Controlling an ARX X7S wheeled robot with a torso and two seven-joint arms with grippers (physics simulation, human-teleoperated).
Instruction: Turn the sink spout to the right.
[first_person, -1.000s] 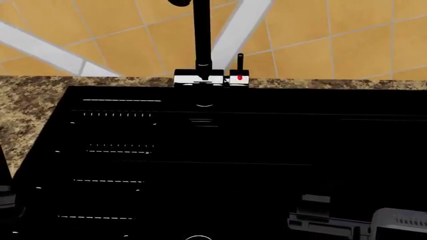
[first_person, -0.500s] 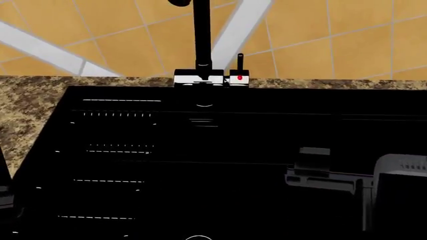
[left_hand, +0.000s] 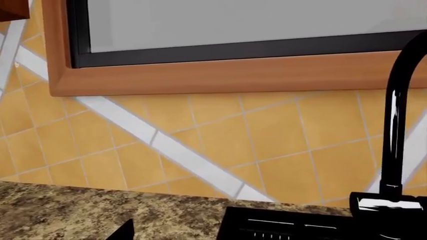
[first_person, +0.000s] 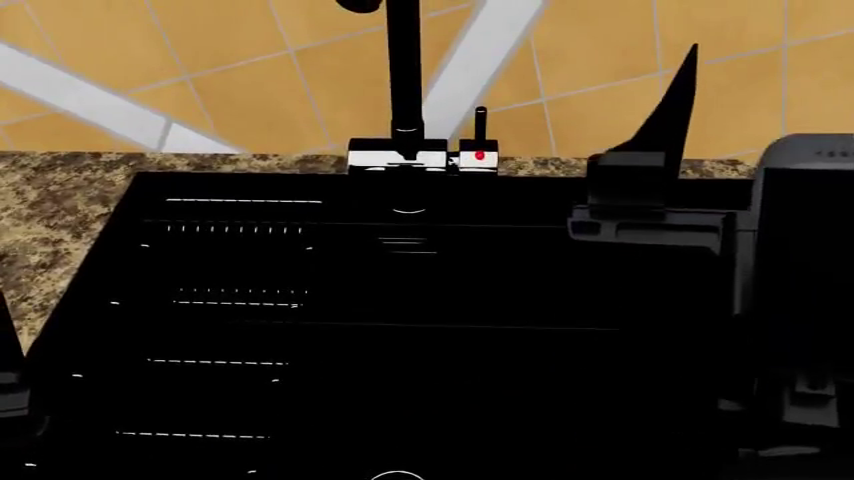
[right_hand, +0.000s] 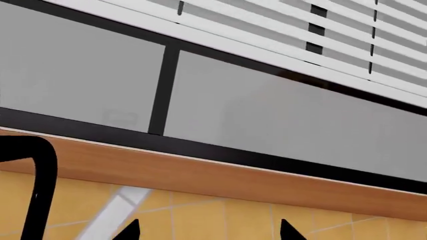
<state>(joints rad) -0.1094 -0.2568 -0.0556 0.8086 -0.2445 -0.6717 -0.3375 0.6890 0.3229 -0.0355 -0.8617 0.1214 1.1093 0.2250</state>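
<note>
The right gripper (first_person: 681, 75) stands raised over the sink (first_person: 441, 330), one dark pointed fingertip (first_person: 683, 80) showing against the tiled wall (first_person: 227, 60). The spout (first_person: 404, 65) rises well to the left of that fingertip, its long axis upright from a chrome base (first_person: 398, 156) at the sink's back edge; the head view cuts its top off, so the way its outlet points cannot be read there. In the right wrist view two fingertips (right_hand: 130, 231) stand apart with nothing between them, the spout's bend (right_hand: 40, 190) off to one side of them, the window (right_hand: 267, 115) beyond. A short lever (first_person: 481, 130) with a red dot sits between spout and gripper. The left gripper (left_hand: 122, 231) shows only as a dark tip at the frame's edge, so whether its fingers are parted cannot be told. No writing is legible anywhere. The sink's interior is nearly black, marked only by faint white ridge lines.
</note>
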